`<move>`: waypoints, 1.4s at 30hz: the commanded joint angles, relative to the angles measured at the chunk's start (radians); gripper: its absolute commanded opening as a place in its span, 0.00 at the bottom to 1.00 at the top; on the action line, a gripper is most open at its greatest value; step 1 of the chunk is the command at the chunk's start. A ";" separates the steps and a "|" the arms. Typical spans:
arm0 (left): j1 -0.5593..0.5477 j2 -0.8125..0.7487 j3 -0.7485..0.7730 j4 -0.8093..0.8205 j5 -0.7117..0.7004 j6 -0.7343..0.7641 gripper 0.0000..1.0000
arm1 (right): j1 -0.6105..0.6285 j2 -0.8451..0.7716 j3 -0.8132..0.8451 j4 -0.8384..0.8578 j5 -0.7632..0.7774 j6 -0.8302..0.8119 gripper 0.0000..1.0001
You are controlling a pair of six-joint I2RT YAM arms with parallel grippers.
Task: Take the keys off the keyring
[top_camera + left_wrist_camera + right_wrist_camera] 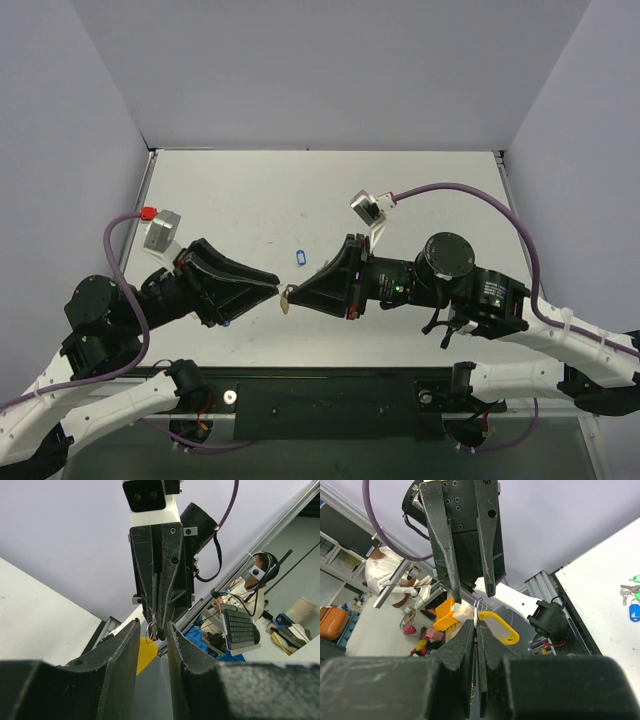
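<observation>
My right gripper (293, 293) is shut on a small silver key (475, 619), held edge-on above the table. The thin metal ring (478, 603) sticks out past its fingertips, and the yellow keyring tag (496, 626) hangs from the ring. The tag also shows in the top view (285, 304). My left gripper (274, 288) faces the right one tip to tip and is open. In the left wrist view its fingers (129, 645) flank the ring (149, 630) and the yellow tag (144, 652) without touching them. The right gripper (160, 622) shows there shut.
A blue tag (300, 259) lies on the white table (250, 200) just behind the grippers. In the right wrist view a green tag (634, 578), a blue tag (634, 611) and small keys (625, 593) lie on the table. Grey walls surround the table.
</observation>
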 commanded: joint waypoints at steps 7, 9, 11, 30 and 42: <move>-0.005 0.023 0.012 0.051 0.027 -0.002 0.29 | -0.005 0.011 0.041 0.090 -0.021 0.009 0.00; -0.005 0.025 0.012 0.048 0.030 -0.004 0.23 | -0.005 0.011 0.040 0.092 -0.019 0.010 0.00; -0.005 0.026 0.015 0.048 0.034 -0.002 0.09 | -0.005 0.008 0.038 0.093 -0.021 0.010 0.00; -0.005 0.098 0.199 -0.251 0.175 0.128 0.00 | -0.004 0.014 0.032 0.062 -0.021 0.012 0.00; -0.005 0.161 0.242 -0.346 0.270 0.153 0.00 | 0.005 0.037 0.052 0.033 -0.032 0.003 0.00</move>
